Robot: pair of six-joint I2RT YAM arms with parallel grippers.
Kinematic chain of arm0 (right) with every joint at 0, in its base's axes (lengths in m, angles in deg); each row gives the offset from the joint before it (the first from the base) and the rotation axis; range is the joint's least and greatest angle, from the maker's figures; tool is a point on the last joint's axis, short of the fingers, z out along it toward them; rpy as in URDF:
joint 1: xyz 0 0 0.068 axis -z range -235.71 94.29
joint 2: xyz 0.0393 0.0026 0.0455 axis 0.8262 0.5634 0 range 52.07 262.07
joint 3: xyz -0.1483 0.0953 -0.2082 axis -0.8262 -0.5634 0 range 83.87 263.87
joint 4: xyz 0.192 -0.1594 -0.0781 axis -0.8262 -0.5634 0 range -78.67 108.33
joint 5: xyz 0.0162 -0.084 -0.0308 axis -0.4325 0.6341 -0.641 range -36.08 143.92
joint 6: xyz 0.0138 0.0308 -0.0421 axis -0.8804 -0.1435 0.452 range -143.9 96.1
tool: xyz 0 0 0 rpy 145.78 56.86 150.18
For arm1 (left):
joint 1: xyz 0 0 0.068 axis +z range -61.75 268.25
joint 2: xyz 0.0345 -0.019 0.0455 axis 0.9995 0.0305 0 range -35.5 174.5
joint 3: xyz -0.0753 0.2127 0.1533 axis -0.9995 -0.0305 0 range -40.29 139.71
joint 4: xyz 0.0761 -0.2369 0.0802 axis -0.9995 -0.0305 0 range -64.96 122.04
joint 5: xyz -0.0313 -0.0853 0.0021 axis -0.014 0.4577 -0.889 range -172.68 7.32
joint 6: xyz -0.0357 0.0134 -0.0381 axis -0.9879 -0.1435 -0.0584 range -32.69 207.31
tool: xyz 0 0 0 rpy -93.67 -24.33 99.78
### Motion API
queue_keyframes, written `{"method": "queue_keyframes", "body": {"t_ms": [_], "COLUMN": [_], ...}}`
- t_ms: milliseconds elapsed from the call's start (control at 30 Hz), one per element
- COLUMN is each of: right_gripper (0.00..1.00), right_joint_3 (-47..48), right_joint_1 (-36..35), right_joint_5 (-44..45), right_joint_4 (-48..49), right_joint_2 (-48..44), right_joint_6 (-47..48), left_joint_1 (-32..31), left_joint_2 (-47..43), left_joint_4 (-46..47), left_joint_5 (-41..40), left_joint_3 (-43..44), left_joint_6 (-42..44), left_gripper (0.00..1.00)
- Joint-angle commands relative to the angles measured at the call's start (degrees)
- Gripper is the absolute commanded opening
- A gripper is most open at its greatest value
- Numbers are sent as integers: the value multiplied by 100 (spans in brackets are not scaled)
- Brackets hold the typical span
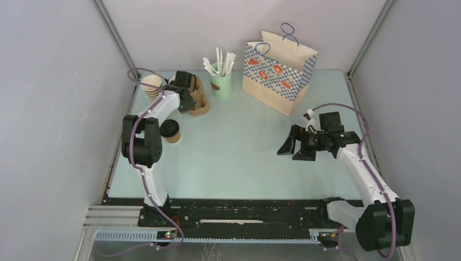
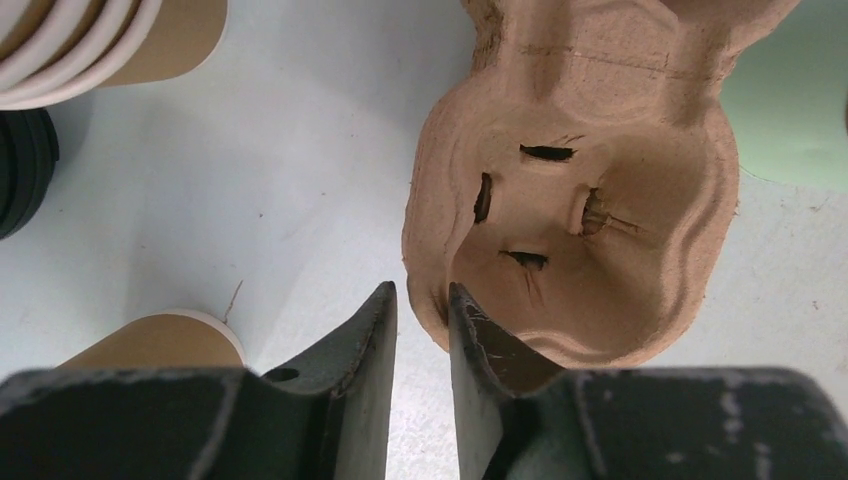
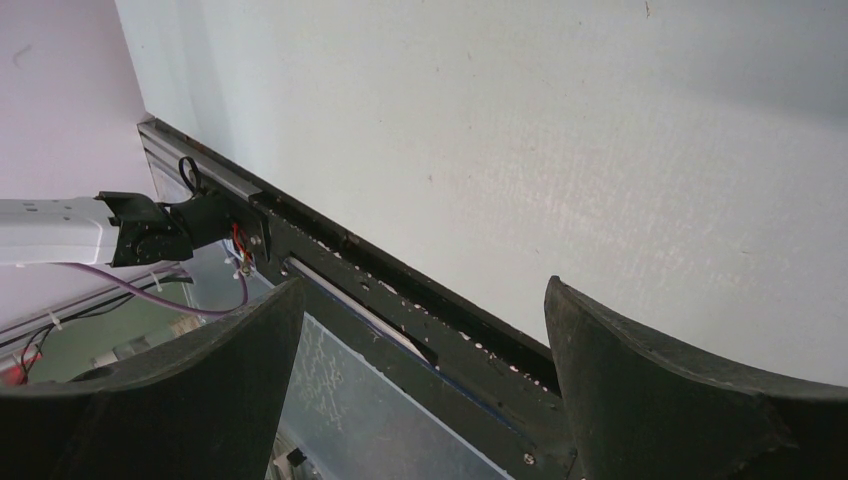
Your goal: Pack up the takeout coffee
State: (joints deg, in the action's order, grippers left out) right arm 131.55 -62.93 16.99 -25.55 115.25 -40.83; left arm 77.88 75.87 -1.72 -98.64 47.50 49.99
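Now at the pulp cup carrier (image 2: 580, 200) on the table (image 1: 244, 157): sets the left hand (image 2: 422, 300) astride the carrier's near rim. Puts one finger (image 2: 480, 350) inside the nearest well and the other just outside the wall, with only a narrow gap between them. Cannot tell whether clamped on that rim or a shade short of it.

Finds the takeout coffee (image 1: 170, 130) on the near side of the carrier, close to it but apart. Upright, black lid on, beside the left arm's elbow, touched by neither hand.

Holds the right hand (image 1: 296, 147) well to the right of the carrier, above bare table, spread wide with nothing between its fingers.

Shows a stack of lidless cups (image 1: 152, 87) just left of the carrier and a pile of black lids (image 2: 20, 170) on that same side. Shows a green cup (image 1: 221, 84) of white sticks just right of the carrier. Farther right again, stands a patterned paper bag (image 1: 280, 76) upright.
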Motion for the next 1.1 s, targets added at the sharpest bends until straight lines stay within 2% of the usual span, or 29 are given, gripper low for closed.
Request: {"method": "queue_keyframes", "body": {"t_ms": [0, 333, 567, 800, 1067], "right_gripper": [98, 98, 98, 98, 98], "right_joint_3": [-2, -13, -13, -13, -13], "right_joint_1": [-42, -54, -57, -60, -73], "right_joint_5": [-41, -43, -47, -42, -43], "right_joint_4": [113, 125, 125, 125, 109], "right_joint_2": [1, 2, 10, 10, 10], "right_joint_6": [65, 58, 58, 58, 58], "left_joint_1": [0, -9, -9, -9, 35], "left_joint_2": [3, -51, -218, -492, -1172], "left_joint_4": [-102, -143, -307, -427, -62], "left_joint_5": [-215, -222, -321, -374, 8], "left_joint_3": [386, 489, 666, 605, 85], "left_joint_6": [221, 300, 333, 231, -183], "left_gripper": [27, 18, 1, 0, 0]}}
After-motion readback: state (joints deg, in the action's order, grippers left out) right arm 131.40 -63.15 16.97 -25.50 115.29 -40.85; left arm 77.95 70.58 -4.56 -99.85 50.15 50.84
